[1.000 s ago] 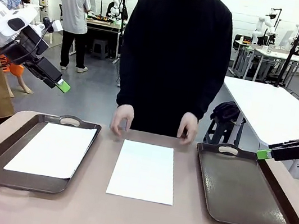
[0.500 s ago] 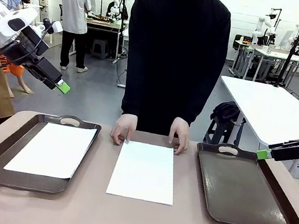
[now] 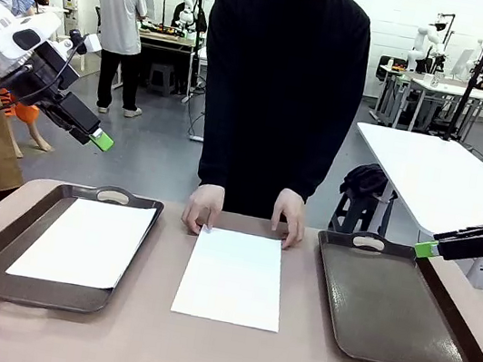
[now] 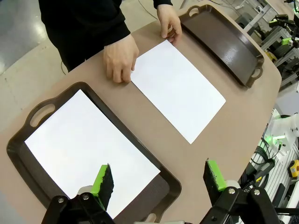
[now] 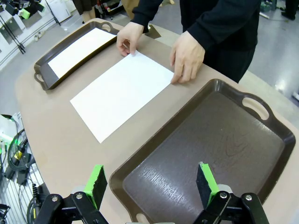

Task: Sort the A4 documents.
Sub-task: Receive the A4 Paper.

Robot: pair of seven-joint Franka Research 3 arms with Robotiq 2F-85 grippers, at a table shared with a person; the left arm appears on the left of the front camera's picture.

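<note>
Awaiting sorting: middle sheet (image 3: 232,276), person's hands (image 3: 203,207) at its far edge; left gripper (image 4: 159,179), right gripper (image 5: 152,184), fingers spread. Next, probably: edge pinch.

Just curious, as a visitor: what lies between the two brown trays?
One white A4 sheet, flat on the table, a person's hands at its far edge; front view.

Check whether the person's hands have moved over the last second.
Yes. Both hands came toward the robot and closer together, from the table edge to the middle sheet at its far corners.
</note>
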